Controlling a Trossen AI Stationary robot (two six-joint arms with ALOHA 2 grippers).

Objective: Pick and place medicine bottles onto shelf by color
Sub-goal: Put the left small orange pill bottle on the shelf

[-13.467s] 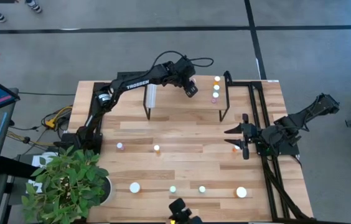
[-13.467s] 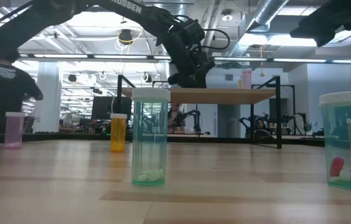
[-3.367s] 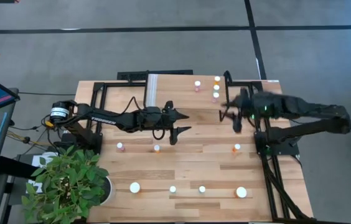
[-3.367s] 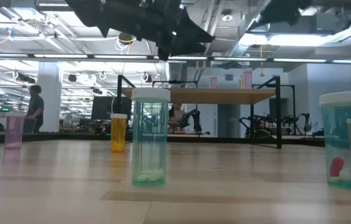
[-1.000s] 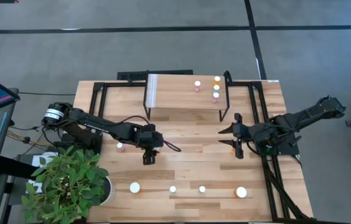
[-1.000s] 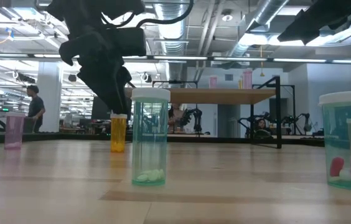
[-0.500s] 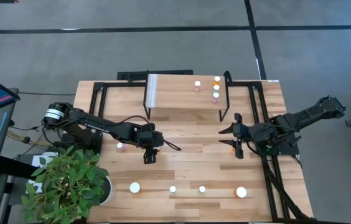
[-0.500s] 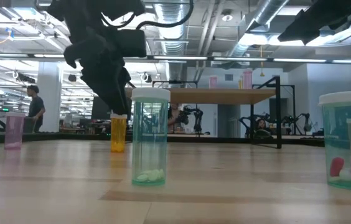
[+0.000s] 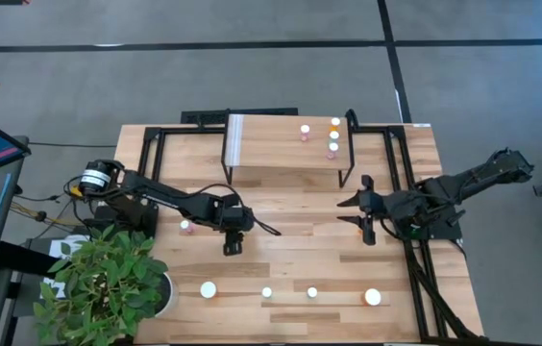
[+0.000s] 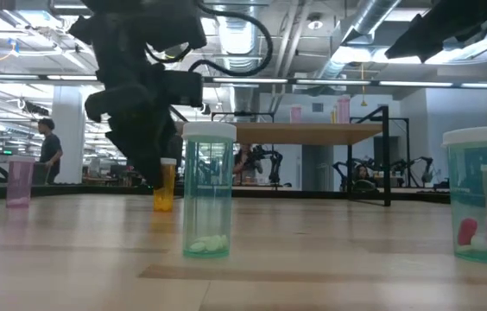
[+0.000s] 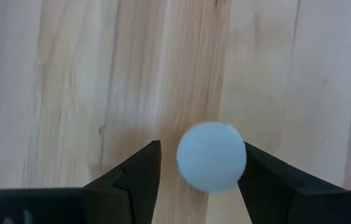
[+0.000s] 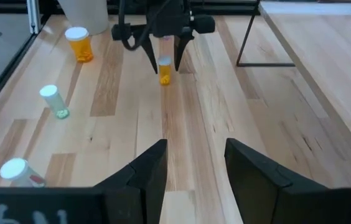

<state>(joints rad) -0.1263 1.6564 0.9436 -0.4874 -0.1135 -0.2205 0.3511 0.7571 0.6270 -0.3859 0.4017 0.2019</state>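
Lowered since a moment ago, the left gripper (image 11: 200,180) now straddles the orange bottle (image 12: 164,70) mid-table, fingers open either side of its white cap and not yet clamped, so the pick is in hand and closing comes next, while the right gripper (image 9: 367,223) waits open near the shelf (image 9: 281,149).

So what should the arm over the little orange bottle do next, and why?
Probably close the left tool on the orange bottle. Its white cap already sits between the open fingers, and the bottle stands on the table, not yet on the shelf.
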